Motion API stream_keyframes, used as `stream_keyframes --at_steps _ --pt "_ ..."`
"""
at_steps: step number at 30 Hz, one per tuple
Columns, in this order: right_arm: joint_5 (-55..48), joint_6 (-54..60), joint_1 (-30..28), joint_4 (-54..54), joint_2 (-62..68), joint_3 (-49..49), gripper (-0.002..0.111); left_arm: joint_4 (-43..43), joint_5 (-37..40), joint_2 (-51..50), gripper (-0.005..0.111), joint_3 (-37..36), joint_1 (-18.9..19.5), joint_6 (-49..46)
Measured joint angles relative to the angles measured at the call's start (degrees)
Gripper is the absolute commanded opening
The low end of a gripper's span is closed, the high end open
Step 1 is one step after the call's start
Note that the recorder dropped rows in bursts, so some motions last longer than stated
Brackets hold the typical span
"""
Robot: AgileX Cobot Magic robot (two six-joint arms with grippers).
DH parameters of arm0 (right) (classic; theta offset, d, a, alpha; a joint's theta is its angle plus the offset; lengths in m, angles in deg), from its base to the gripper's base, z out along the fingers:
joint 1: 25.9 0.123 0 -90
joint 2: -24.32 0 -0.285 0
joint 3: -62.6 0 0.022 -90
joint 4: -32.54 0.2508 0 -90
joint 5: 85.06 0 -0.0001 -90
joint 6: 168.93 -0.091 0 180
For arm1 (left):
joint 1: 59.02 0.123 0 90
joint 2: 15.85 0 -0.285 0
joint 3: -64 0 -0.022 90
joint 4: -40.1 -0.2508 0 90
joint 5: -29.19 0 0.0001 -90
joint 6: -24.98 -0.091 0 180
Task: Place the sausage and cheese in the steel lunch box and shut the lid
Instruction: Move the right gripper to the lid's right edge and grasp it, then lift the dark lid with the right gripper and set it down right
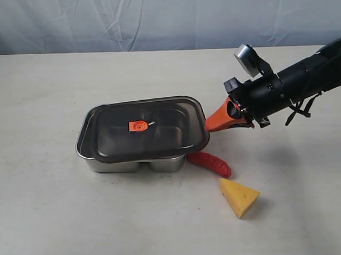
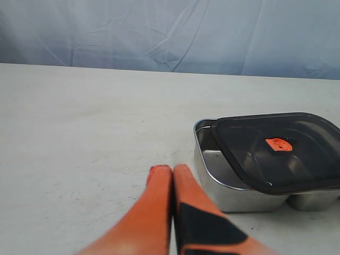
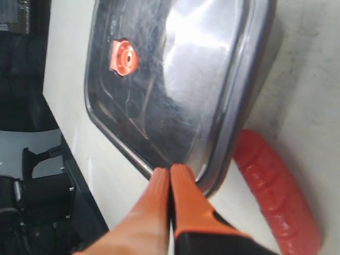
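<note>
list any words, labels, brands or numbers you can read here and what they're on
No text can be read in any view.
The lid, its orange valve, the steel lunch box, the sausage and the cheese show no print.
The dark gear in the right wrist view: too blurred to tell.

place: staged lab-style test bench | surface: plain off-white table (image 1: 45, 221), lower frame | backdrop: wrinkled pale blue cloth (image 1: 155, 19), top edge | beyond table: dark equipment (image 3: 37, 196)
</note>
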Motion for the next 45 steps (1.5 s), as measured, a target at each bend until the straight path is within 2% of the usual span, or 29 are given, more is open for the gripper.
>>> stream_keyframes --at_steps 8,10,13,17,20,33,41,44,45 --pt "1.7 -0.1 0.0 -1.8 0.0 0.0 -0.001 0.0 0.0 0.0 0.0 0.0 0.0 0.0" --pt "2.7 -0.1 0.0 -1.8 0.0 0.0 0.002 0.0 0.0 0.0 0.0 0.0 0.0 0.0" --pt "4.0 -0.8 0.0 -1.9 0.0 0.0 0.021 0.0 0.0 0.0 0.0 0.0 0.0 0.0" --pt "4.2 -1.5 0.0 -2.2 0.0 0.0 0.055 0.0 0.0 0.0 0.0 0.0 0.0 0.0" --pt "4.8 -1.7 0.0 -2.2 0.0 0.0 0.065 0.0 0.0 0.0 0.0 0.0 0.0 0.0" --pt "10.8 -4.4 1.1 -1.5 0.0 0.0 0.065 0.0 0.0 0.0 0.0 0.0 0.0 0.0" --pt "14.6 -4.5 7.0 0.4 0.0 0.0 0.065 0.0 0.0 0.0 0.0 0.0 0.0 0.0" --pt "15.9 -4.5 7.3 1.0 0.0 0.0 0.057 0.0 0.0 0.0 0.0 0.0 0.0 0.0" --pt "16.1 -4.5 7.3 1.1 0.0 0.0 0.049 0.0 0.0 0.0 0.0 0.0 0.0 0.0"
